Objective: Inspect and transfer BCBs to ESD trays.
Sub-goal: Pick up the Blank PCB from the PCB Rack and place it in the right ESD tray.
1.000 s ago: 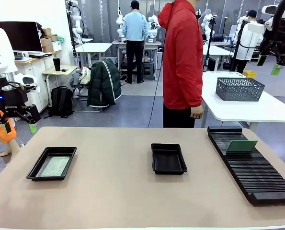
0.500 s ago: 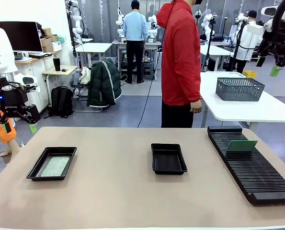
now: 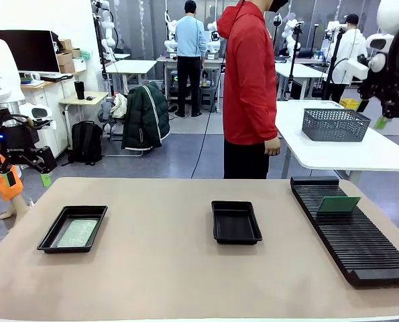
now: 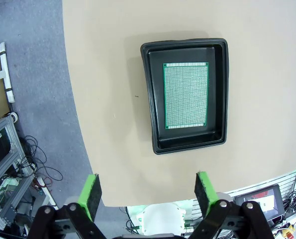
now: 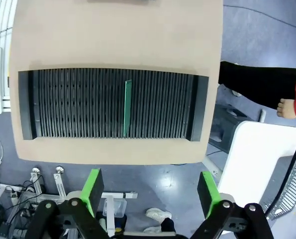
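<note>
Left wrist view: BCB (image 4: 185,95) beyond left pincer (image 4: 148,188).

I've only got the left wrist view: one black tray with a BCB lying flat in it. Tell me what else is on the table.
Observer: A second ESD tray sits mid-table, empty.
Operator: Report where the next board is.
Observer: One BCB stands on edge in a slot of the black slotted rack, on the robot's right side of the table.
Operator: Give me the right gripper.
Observer: The right gripper hangs high up on the rack's side, jaws open, holding nothing.
</note>
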`<state>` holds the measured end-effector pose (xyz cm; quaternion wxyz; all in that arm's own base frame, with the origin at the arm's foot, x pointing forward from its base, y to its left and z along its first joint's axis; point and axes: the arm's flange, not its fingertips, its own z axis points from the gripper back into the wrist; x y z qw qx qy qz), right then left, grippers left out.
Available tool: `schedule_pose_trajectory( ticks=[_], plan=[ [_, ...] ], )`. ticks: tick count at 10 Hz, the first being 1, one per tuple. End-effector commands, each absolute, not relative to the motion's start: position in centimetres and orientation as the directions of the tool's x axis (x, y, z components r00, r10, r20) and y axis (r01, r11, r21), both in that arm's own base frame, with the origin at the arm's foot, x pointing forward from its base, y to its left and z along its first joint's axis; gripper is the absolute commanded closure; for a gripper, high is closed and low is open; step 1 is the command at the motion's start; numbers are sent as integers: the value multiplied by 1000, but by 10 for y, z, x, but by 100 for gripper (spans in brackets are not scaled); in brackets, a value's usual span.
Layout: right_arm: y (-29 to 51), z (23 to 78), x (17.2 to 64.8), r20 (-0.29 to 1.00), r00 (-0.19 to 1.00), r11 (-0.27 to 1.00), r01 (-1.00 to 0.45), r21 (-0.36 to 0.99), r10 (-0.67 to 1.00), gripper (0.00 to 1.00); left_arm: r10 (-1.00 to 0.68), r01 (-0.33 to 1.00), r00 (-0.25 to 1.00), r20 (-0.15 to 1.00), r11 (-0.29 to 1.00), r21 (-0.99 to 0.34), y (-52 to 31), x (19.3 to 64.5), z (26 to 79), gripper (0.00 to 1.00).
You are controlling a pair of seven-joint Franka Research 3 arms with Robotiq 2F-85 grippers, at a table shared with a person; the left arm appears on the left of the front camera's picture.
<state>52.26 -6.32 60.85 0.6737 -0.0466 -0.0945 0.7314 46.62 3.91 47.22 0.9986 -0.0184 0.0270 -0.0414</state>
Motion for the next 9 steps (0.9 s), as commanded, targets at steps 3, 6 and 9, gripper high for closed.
schedule_pose_trajectory(
  ticks=[3,6,9],
  plan=[
    [-71,541,504,80,-134,-113,-968,-225,988,0,-88,87,995,-39,995,-40,40,465,470,0],
    [-73,500,505,91,-128,-109,-976,-190,988,0,-88,87,995,-39,995,-40,40,465,470,0],
    [-66,466,506,83,-118,-103,-980,-169,990,0,-88,87,995,-39,995,-40,40,465,470,0]
  ],
)
